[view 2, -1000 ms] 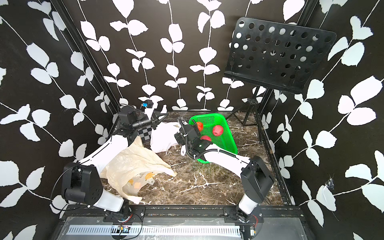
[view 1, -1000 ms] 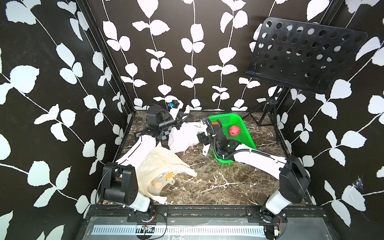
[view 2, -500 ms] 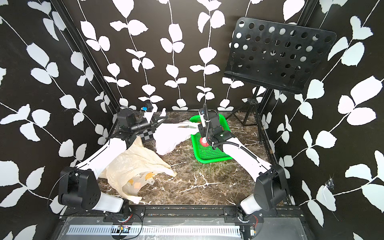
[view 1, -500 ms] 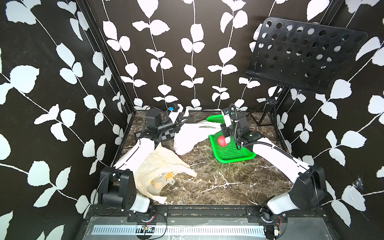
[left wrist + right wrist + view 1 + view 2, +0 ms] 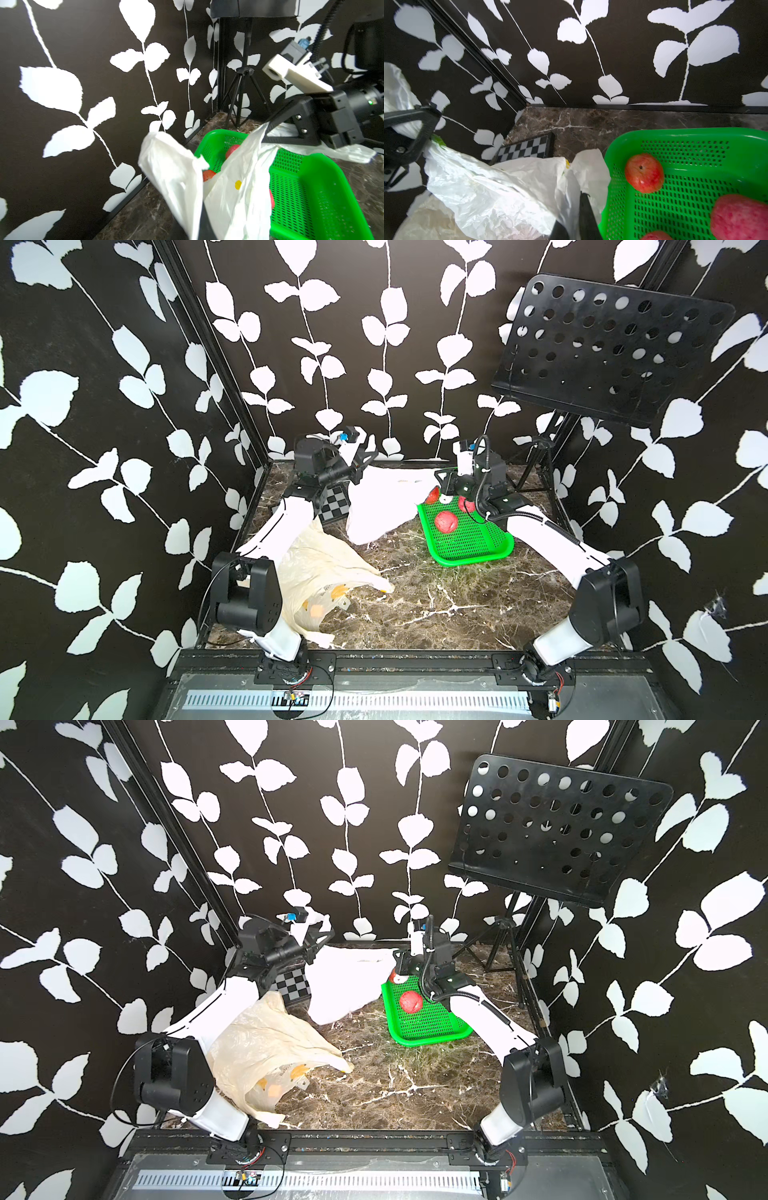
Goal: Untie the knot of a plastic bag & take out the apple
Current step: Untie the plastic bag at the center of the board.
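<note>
White plastic bag (image 5: 386,506) hangs stretched between both claws. The left gripper (image 5: 368,457) is clenched on one corner, and the right gripper (image 5: 269,129) is pinched on the opposite edge, over the green tray (image 5: 473,556). The pull should probably be slow and level, or the thin film may tear or slip. No knot shows, and the bag bulges low down. Count: two bags, including a cream bag (image 5: 324,568); one tray; three apples (image 5: 446,521), all in the tray.
</note>
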`<move>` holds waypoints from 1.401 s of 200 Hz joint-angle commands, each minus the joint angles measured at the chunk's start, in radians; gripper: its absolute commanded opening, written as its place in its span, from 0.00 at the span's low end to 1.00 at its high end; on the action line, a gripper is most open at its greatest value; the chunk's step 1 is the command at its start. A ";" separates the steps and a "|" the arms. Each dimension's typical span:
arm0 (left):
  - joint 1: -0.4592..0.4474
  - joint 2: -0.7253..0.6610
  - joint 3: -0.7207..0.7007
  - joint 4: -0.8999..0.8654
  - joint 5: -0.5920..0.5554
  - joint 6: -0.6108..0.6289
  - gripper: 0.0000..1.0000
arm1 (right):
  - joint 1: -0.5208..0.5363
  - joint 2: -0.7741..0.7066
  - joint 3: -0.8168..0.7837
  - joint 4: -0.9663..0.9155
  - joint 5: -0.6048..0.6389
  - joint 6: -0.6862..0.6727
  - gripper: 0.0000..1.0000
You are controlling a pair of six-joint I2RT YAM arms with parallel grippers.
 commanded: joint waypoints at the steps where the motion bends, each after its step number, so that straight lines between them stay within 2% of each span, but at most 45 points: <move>1: 0.007 -0.038 0.015 -0.030 -0.055 -0.005 0.04 | -0.001 -0.007 -0.009 0.165 -0.009 0.084 0.08; 29: 0.007 -0.114 -0.095 -0.062 -0.074 -0.010 0.07 | 0.014 -0.022 -0.071 0.166 -0.053 0.080 0.09; 43: 0.007 -0.172 -0.172 -0.067 -0.112 -0.033 0.12 | 0.033 -0.048 -0.123 0.164 -0.058 0.075 0.09; 61: 0.007 -0.243 -0.237 -0.132 -0.124 -0.065 0.21 | 0.059 -0.090 -0.191 0.148 -0.032 0.076 0.10; 66: 0.007 -0.257 -0.248 -0.159 -0.160 -0.077 0.25 | 0.067 -0.103 -0.210 0.145 -0.018 0.077 0.10; 94: 0.002 -0.376 -0.311 -0.276 -0.177 -0.185 0.45 | 0.101 -0.154 -0.297 0.170 0.037 0.129 0.10; 116: -0.026 -0.491 -0.295 -0.396 -0.265 -0.308 0.53 | 0.120 -0.165 -0.325 0.210 0.050 0.177 0.10; 149: -0.181 -0.548 -0.124 -0.720 -0.403 -0.316 0.52 | 0.123 -0.165 -0.307 0.221 0.044 0.211 0.10; 174: -0.238 -0.564 -0.082 -0.746 -0.346 -0.412 0.44 | 0.124 -0.158 -0.287 0.241 0.035 0.236 0.10; 189: -0.290 -0.540 -0.066 -0.748 -0.315 -0.434 0.43 | 0.122 -0.148 -0.274 0.254 0.013 0.251 0.10; 207: -0.342 -0.466 -0.049 -0.740 -0.303 -0.446 0.40 | 0.116 -0.138 -0.271 0.288 -0.024 0.263 0.10; 242: -0.371 -0.279 -0.002 -0.681 -0.284 -0.470 0.34 | 0.100 -0.149 -0.305 0.349 -0.073 0.273 0.10; 280: -0.407 -0.071 0.126 -0.733 -0.359 -0.418 0.31 | 0.087 -0.175 -0.352 0.386 -0.113 0.257 0.11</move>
